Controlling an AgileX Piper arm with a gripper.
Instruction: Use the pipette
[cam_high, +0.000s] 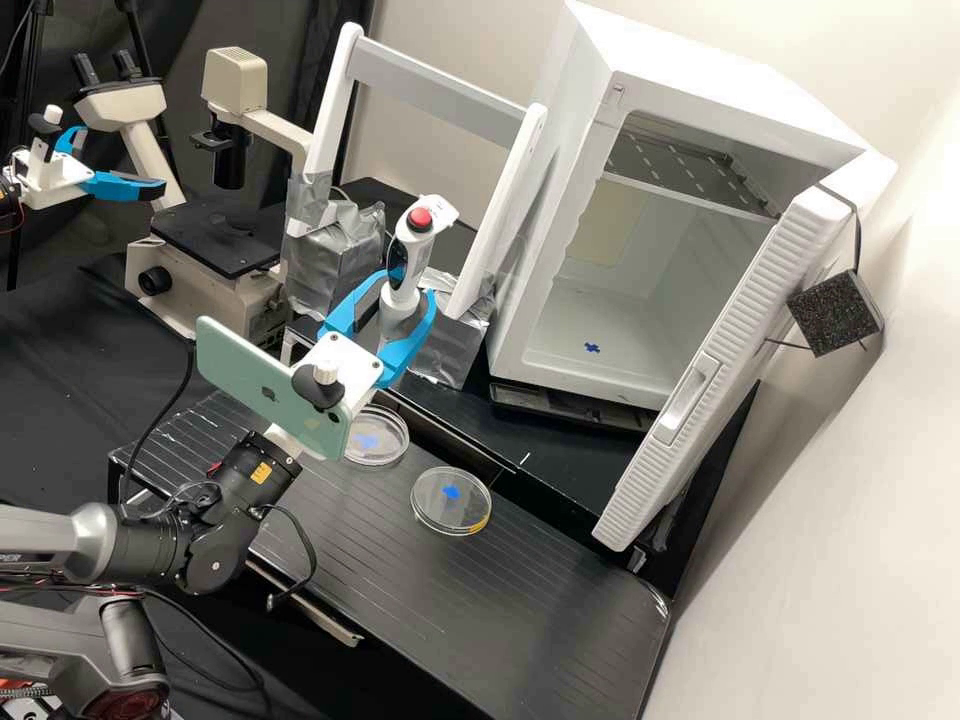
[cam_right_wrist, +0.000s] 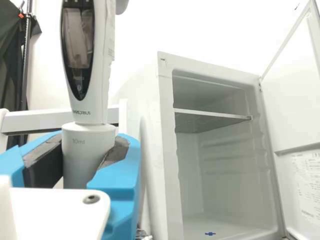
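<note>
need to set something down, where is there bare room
On the black platform, between the yellow-marked dish and the end by the fridge door; also the fridge floor around its blue mark. Crowded: around the gripper holding the pipette, with foil-wrapped blocks behind.

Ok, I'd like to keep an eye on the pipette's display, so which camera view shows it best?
The wrist view: there the pipette's dark display is large and turned towards the camera. In the high view it is a small dark patch, seen at a slant, on the pipette near its red button.
</note>
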